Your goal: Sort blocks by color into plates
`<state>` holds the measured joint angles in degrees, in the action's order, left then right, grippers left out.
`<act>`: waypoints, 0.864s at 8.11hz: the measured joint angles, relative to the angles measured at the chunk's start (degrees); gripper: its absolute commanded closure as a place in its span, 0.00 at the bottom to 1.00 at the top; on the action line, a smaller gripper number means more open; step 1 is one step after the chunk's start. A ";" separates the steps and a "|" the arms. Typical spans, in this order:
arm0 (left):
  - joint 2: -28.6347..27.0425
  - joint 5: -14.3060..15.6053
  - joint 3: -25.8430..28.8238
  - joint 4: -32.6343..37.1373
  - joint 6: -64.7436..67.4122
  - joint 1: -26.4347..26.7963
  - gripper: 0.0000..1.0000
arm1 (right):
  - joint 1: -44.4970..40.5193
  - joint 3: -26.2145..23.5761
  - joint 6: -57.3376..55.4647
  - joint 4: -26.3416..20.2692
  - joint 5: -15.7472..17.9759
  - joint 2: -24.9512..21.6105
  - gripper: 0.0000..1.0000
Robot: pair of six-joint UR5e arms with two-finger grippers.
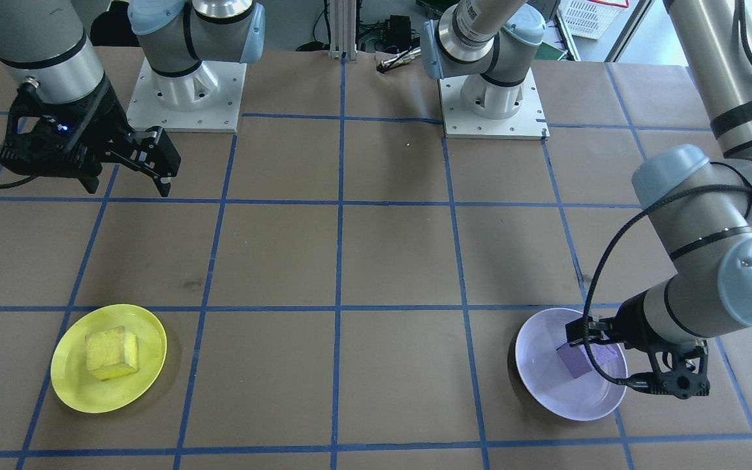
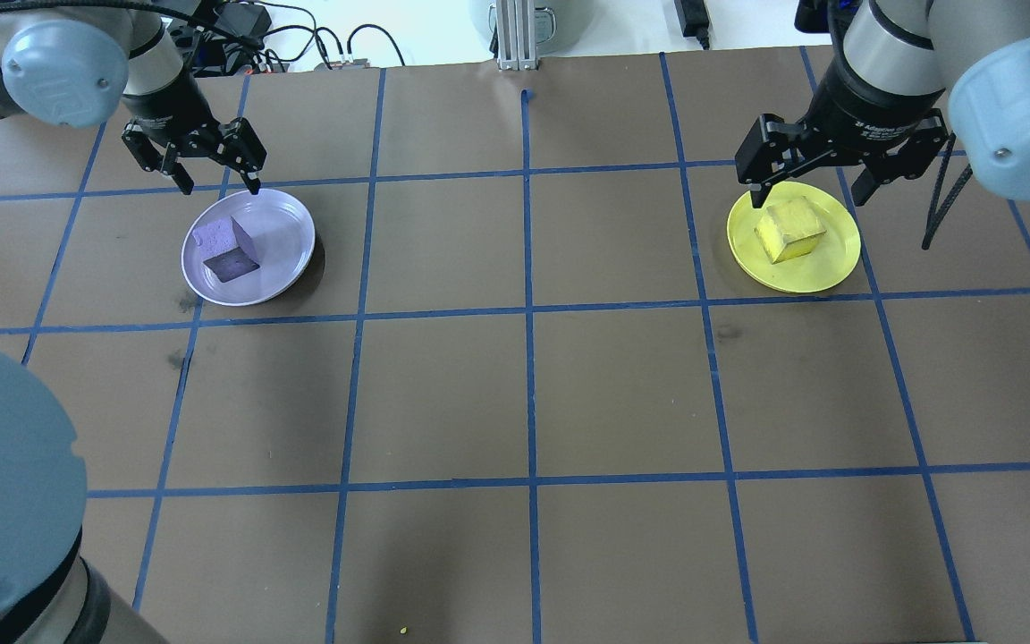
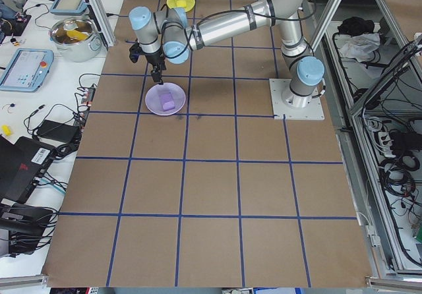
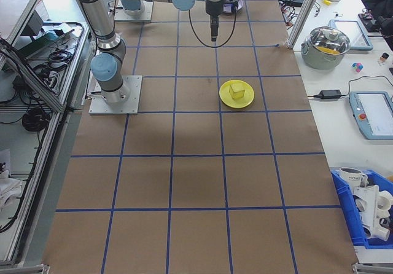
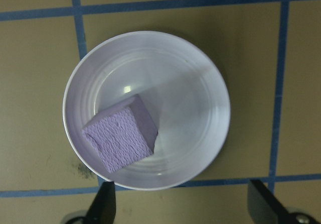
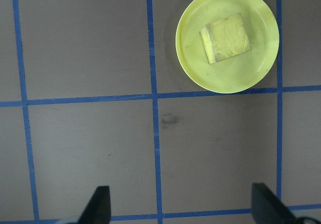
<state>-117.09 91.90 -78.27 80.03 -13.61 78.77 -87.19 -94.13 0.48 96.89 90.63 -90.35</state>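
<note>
The purple block (image 5: 120,138) lies in the purple plate (image 5: 200,83) under the left gripper (image 2: 206,170) (fingers apart, empty); the right gripper (image 2: 806,183) is spread too.

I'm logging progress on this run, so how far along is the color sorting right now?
It looks finished. The yellow block sits in the yellow plate, and the purple block lies in the lavender plate. Nothing is in hand: the left gripper and right gripper are both open and empty, above the plates. No loose blocks show on the table, so nothing seems left to sort.
</note>
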 measured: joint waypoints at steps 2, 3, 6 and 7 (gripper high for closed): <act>5.83 -0.01 1.04 6.04 3.98 3.43 0.04 | 0.00 0.00 0.00 0.04 0.02 0.00 0.00; 9.25 -0.15 1.28 9.10 6.63 5.41 0.04 | 0.00 0.00 0.01 0.02 0.03 0.00 0.00; 18.72 0.14 0.86 13.40 9.69 9.91 0.03 | 0.00 0.00 0.15 0.05 0.09 0.00 0.00; 20.52 0.18 0.75 13.62 9.79 10.24 0.02 | 0.04 0.00 0.22 0.05 0.12 0.00 0.00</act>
<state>-96.57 92.08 -77.52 93.65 -3.82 89.02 -87.15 -94.13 0.70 96.94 90.75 -90.35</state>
